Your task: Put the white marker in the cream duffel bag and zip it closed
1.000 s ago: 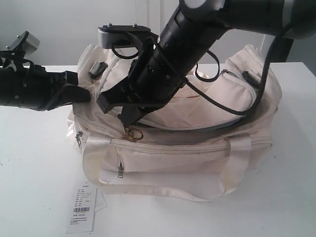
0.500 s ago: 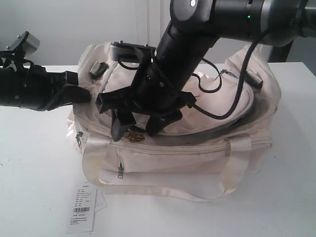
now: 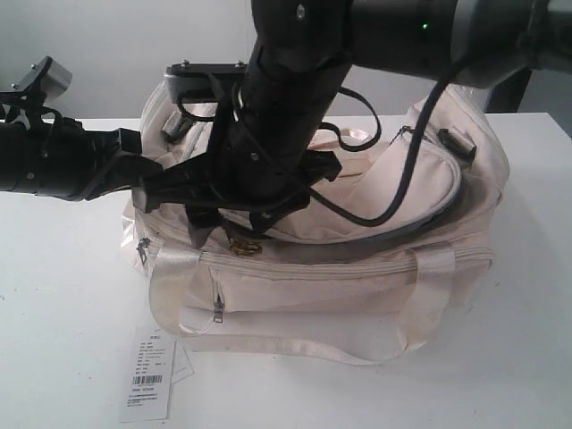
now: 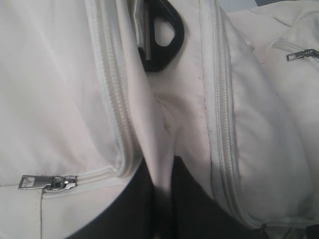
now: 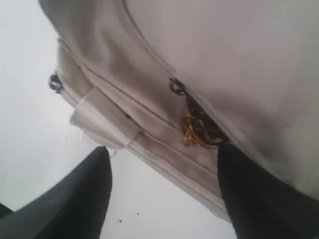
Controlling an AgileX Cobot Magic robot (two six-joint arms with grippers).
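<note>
The cream duffel bag (image 3: 357, 277) lies on the white table with its curved top flap down. A gold zipper charm (image 3: 243, 247) hangs at the flap's front left end. My right gripper (image 3: 231, 231) hovers just above the charm, open, with nothing between its fingers. In the right wrist view the charm (image 5: 196, 130) lies just ahead of the spread right gripper (image 5: 164, 199), against the bag (image 5: 239, 50). My left gripper (image 3: 143, 172) is shut on a fold of the bag's fabric at its left end. The left wrist view shows that gripper (image 4: 162, 209) pinching the fold (image 4: 162, 164). The white marker is out of view.
A white paper barcode tag (image 3: 147, 384) lies on the table (image 3: 54, 304) in front of the bag's left corner. The right arm and its cable cross over the bag's top. A silver zip pull (image 4: 47, 182) and a black buckle (image 4: 162, 35) show near the left gripper.
My right gripper was shut at the gold charm, then opened partway and is closing again. Its arm has swung a little left. The left arm has not moved.
</note>
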